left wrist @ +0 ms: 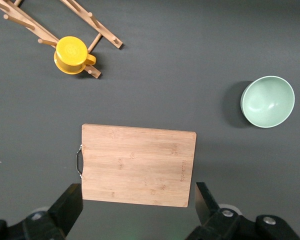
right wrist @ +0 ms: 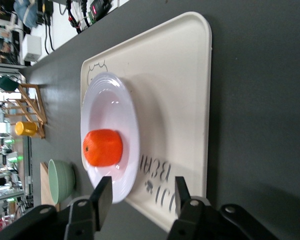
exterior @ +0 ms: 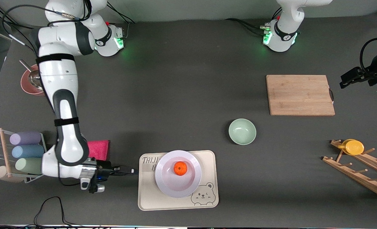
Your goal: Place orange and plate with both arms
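The orange sits in the middle of the plate, and the plate rests on the cream tray near the table edge closest to the front camera, toward the right arm's end. Judging by this, the placing looks essentially done: fruit on plate, plate on tray. What seems left is for the arms to pull clear.

The right gripper is low beside the tray's short edge, fingers parted around nothing, pointing at the plate rim. The left gripper hangs over the wooden cutting board at the left arm's end of the table, fingers spread wide and empty; that arm waits.

The plate lies flat, open side up, and being round has no long axis. The orange's dimpled stem spot faces sideways in the right wrist view, but that view is tilted; the spot really faces up.

A green bowl stands apart, between tray and board.
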Tool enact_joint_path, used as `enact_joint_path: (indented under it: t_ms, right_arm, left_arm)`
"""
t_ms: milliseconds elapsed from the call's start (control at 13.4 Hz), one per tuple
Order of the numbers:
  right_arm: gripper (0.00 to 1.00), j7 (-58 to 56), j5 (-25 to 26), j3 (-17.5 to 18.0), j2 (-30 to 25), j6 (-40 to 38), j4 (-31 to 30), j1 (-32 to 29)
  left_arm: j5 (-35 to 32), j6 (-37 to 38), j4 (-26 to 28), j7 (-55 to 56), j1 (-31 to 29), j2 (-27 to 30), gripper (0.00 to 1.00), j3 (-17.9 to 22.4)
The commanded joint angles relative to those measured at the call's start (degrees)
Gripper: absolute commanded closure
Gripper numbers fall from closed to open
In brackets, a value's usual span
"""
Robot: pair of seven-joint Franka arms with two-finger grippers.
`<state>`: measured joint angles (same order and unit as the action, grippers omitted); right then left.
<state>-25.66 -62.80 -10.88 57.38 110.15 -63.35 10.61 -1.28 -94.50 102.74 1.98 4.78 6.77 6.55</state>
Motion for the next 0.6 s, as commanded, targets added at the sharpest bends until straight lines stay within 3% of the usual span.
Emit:
enact_joint_path:
  t_ms: [0, 150, 374, 524]
  right_arm:
    - [0.03, 3.3, 9.8, -0.3, -6.8, -6.8, -2.2, -2.2]
    - [0.00, 3.3, 18.7, -0.3, -12.2, -11.0, -3.6, -3.4]
    - [0.00, 3.5, 36.5, -0.3, -22.9, -15.6, -5.3, -4.1]
    - [0.00, 6.1, 44.4, -0.3, -30.5, -17.4, -8.7, -4.5]
  left_arm:
    - [-0.6, 0.7, -1.7, 0.1, 0.2, -0.5, 0.00, -0.6]
    - [-0.6, 0.6, -1.7, 0.2, 0.2, -0.5, 0.00, -0.6]
    - [-0.6, -0.3, -1.8, 0.1, 0.3, -0.6, 0.00, -0.7]
    - [-0.2, -0.3, -1.8, 0.2, 0.2, -0.7, 0.00, -0.7]
